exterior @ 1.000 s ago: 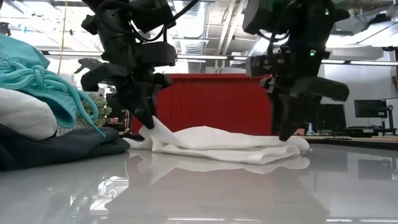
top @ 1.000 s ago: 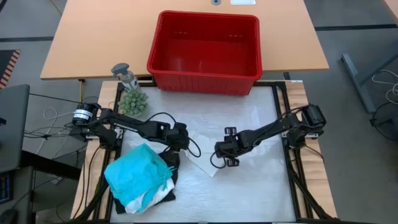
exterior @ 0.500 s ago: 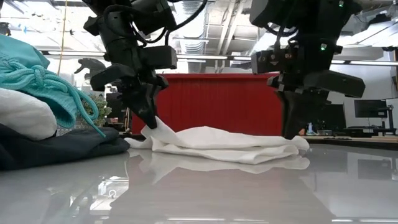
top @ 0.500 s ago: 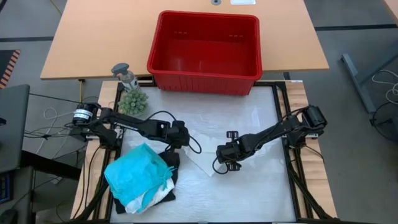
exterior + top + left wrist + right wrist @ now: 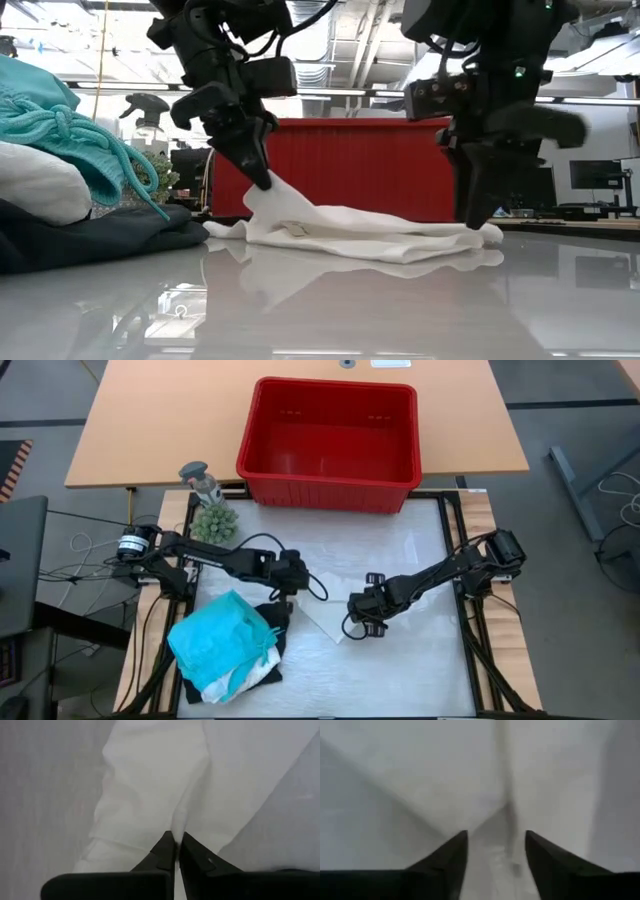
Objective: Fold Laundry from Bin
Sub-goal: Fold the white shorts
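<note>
Left tool (image 5: pixel 262 180) clamped on white garment (image 5: pixel 350 232); right tool (image 5: pixel 496 851) fingers apart over its other end.

Left tool (image 5: pixel 262 178): has risen off the counter (image 5: pixel 330 310) and away from the dark garment pile (image 5: pixel 95 238), pinched shut on the near corner of the white cloth (image 5: pixel 350 232); a second ago it sat low at that corner.
White cloth: the corner nearest the pile is now drawn up into a small peak under the left tool; before, the peak was slightly lower.
Right tool (image 5: pixel 362 618): at the cloth's far end from the pile, its fingers closed in half a second ago and now stand apart again, tips down on the cloth.
</note>
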